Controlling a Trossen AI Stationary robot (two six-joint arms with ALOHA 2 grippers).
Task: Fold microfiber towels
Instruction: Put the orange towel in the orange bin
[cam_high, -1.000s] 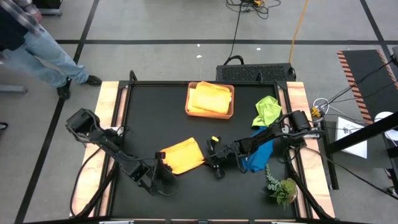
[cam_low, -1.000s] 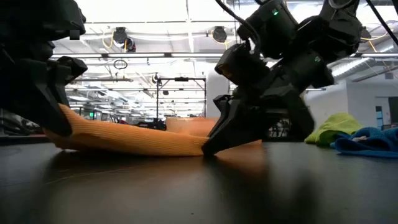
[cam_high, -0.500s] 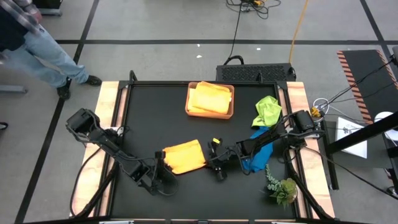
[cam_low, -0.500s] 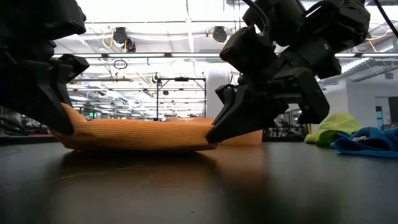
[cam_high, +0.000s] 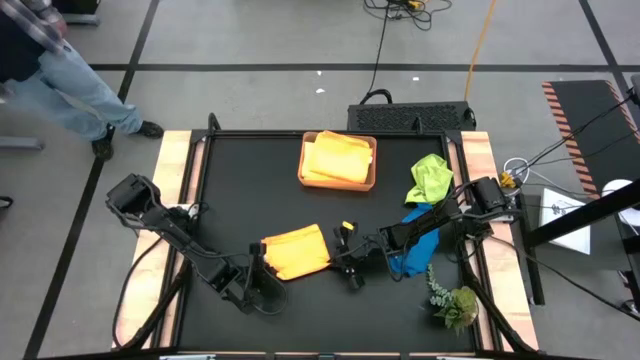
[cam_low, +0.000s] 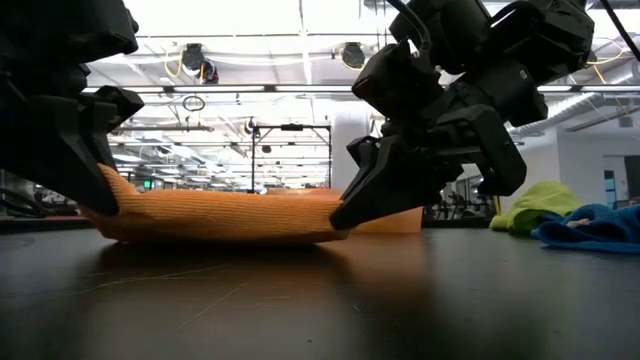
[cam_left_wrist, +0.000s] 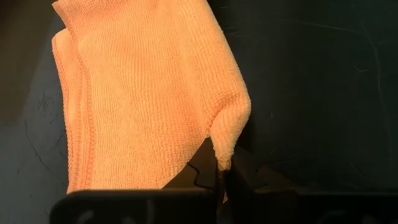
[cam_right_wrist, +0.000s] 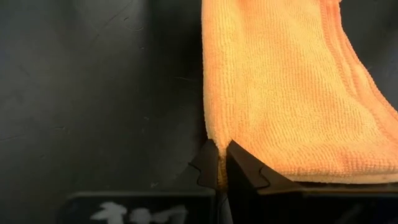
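An orange microfiber towel (cam_high: 296, 250), folded over, lies on the black table (cam_high: 240, 180) near the front middle. My left gripper (cam_high: 262, 268) is shut on its near left corner. My right gripper (cam_high: 343, 260) is shut on its near right corner. In the low view the towel (cam_low: 220, 215) sags between my left gripper (cam_low: 100, 195) and my right gripper (cam_low: 345, 215), with its middle on the table. A lime green towel (cam_high: 430, 177) and a blue towel (cam_high: 413, 248) lie crumpled at the right. My left gripper pinches the towel's corner (cam_left_wrist: 224, 155) between its two fingers, coming low from the table's near left side. The corner is raised a little and the rest of the towel lies flat beyond it. My right gripper pinches the towel's other near corner (cam_right_wrist: 217, 151) between its two fingers, coming low and slanting from the table's right side. The corner is held a little above the table. Layered edges (cam_right_wrist: 348, 165) show beside the fingers.
A tan tray (cam_high: 338, 182) with folded yellow cloth (cam_high: 338, 158) stands at the far middle. A green plant sprig (cam_high: 453, 300) lies at the near right. The small yellow and black thing by the towel is part of my right gripper. A person (cam_high: 60, 80) stands beyond the far left corner.
My right gripper has risen a little with its corner. The towel's right end, which lay low on the table, now stands raised, and the towel looks thicker between the grippers. Nothing has moved in the last half second.
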